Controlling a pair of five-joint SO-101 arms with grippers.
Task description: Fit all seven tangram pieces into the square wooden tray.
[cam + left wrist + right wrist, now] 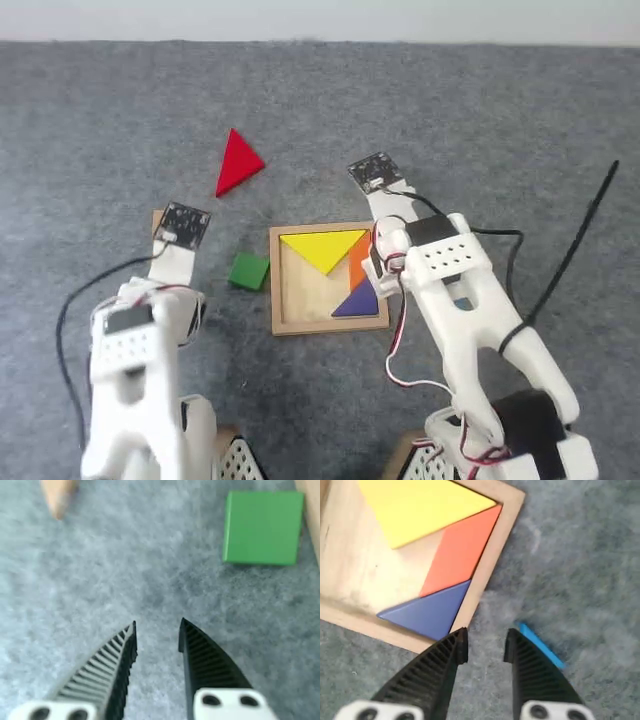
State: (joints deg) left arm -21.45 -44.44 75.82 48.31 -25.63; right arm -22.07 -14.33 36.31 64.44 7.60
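The square wooden tray [282, 300] lies mid-table and holds a yellow triangle [322, 248], an orange piece [460, 555] and a purple-blue triangle [427, 612]. A green square [248, 271] rests on the carpet just left of the tray, and a red triangle [238, 162] lies farther back. My left gripper [157, 627] hovers open over bare carpet, short of the green square [262, 527]. My right gripper [485, 640] is open just outside the tray rim [490, 565], beside the purple-blue triangle. A blue piece [540, 645] lies partly hidden behind one of its fingers.
A tan piece [157, 222] peeks out beside the left arm, and its tip [57, 495] is off to one side ahead of the left gripper. Grey carpet covers the table. Cables trail from both arms.
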